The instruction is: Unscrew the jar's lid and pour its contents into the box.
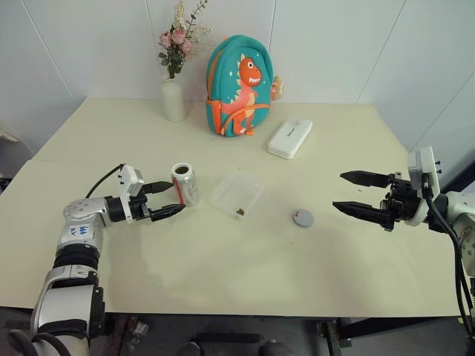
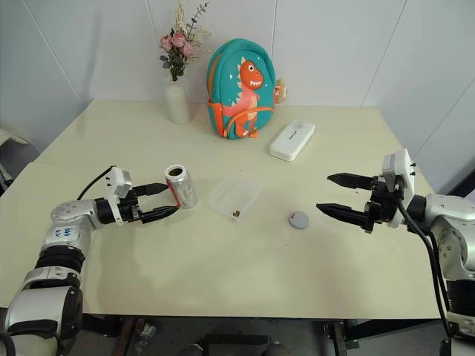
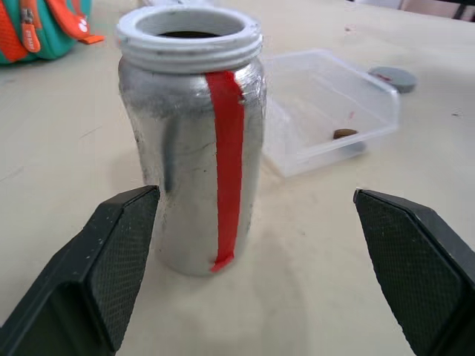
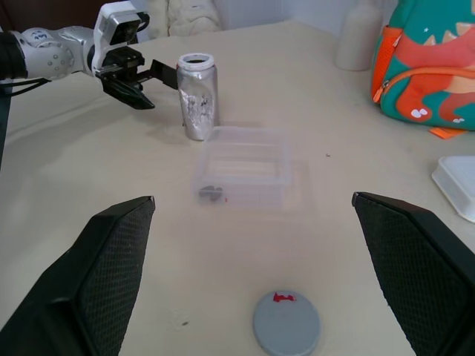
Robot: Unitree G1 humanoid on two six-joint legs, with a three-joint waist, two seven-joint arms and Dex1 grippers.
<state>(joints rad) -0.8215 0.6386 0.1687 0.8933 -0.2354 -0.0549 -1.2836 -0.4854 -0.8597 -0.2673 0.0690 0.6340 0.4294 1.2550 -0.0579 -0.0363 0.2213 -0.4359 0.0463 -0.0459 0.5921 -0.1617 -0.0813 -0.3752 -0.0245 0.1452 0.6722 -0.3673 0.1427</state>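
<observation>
The jar (image 1: pixel 185 184) stands upright and open on the bench (image 1: pixel 223 274), on its left half, with the left claw (image 1: pixel 169 200) just beside it on the left. That claw is spread wide and level, its fingertips just short of the jar without touching it. The clear plastic box (image 1: pixel 237 194) sits just right of the jar, and a few small brown bits (image 1: pixel 240 212) lie at its near corner. The grey lid (image 1: pixel 303 217) lies flat on the bench further right, between the box and the right claw (image 1: pixel 364 194), which hangs spread and empty above the bench's right side.

Judging by this layout, the unscrewing is done and the pour seems done too: the lid is off, the bits are in the box and the jar is set down and let go. What remains looks like clearing the left claw from the jar without knocking it, as its fingertips are close to the jar. Whether anything is left inside the jar cannot be told; its mouth shows only dark.

No readable writing appears. The jar carries a red vertical stripe on a silvery body, and the lid bears a small red mark. The backpack (image 1: pixel 239 87) at the far side shows a cartoon dinosaur, beside a white vase of flowers (image 1: pixel 174 89) and a white oblong case (image 1: pixel 289 138).
</observation>
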